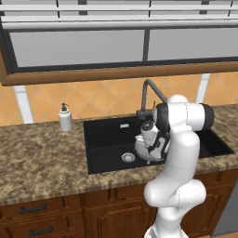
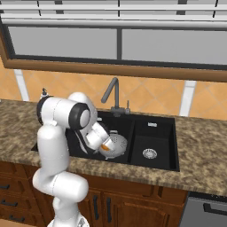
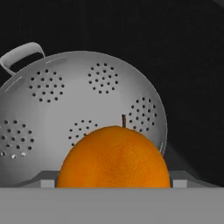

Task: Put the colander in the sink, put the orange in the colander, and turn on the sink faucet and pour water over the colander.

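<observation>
Orange: sits between the gripper's finger tips, low over the colander; in the right base view it shows as a small bright spot at the hand, right at the bowl's near rim.
Gripper: spread wide around the fruit, and I would say it carries it, though I cannot see the pads touching the peel.
Colander: stands in the left basin of the sink, upright, one loop handle showing at its far side, nothing inside it.
Risk, drop point: the fruit looks nearer the rim than the middle; let go here and it may strike the edge, bounce out, and roll across the black basin floor toward the drain.
Risk, bowl: a light bowl on a low foot; a knock from the hand or a fruit landing off-centre could tip or slide it.
Risk, grip: a round, smooth fruit held at wide spread could slip out early if the hand tilts.
Sink faucet: stands behind the basin, just past the arm; no stream falls from its spout, so that step looks undone.
In the way: the arm's own elbow crowds the space in front of the faucet, so reaching the lever will need care.
Nearby: soap dispenser on the counter, well left of the sink, out of the path.
</observation>
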Available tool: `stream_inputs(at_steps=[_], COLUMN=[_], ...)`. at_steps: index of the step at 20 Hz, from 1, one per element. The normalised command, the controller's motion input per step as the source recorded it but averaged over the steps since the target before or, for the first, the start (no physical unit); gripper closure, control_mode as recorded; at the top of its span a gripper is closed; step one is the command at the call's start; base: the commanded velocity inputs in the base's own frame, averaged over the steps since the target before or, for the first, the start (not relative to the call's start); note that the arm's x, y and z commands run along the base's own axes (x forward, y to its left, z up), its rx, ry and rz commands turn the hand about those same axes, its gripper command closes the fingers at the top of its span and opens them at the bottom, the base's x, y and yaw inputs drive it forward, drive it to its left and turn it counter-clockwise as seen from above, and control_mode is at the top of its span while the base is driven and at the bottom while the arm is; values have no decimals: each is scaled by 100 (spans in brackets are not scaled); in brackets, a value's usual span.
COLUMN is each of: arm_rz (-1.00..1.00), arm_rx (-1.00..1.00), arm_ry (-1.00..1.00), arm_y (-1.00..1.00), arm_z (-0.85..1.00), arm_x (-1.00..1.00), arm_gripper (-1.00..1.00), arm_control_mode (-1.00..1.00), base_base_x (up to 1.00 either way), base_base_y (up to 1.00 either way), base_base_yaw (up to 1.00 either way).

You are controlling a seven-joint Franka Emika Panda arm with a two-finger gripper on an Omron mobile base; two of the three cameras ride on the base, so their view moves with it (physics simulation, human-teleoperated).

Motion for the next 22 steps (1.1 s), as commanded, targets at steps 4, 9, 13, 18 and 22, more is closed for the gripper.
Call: stream_inputs(at_steps=[4, 9, 13, 18, 22], arm_rz=[0, 0, 0, 0, 2], arm_rx=[3, 4, 5, 5, 5], arm_ry=[-1, -2, -7, -9, -12], arm_y=[-1, 0, -5, 0, 0], arm_z=[-16, -3, 0, 21, 61], arm_x=[0, 6, 10, 2, -1], arm_gripper=[-100, -100, -100, -100, -100], arm_control_mode=[-100, -100, -100, -100, -100], base_base_x=[0, 0, 0, 0, 0], base_base_y=[0, 0, 0, 0, 0], base_base_yaw=[0, 0, 0, 0, 0])
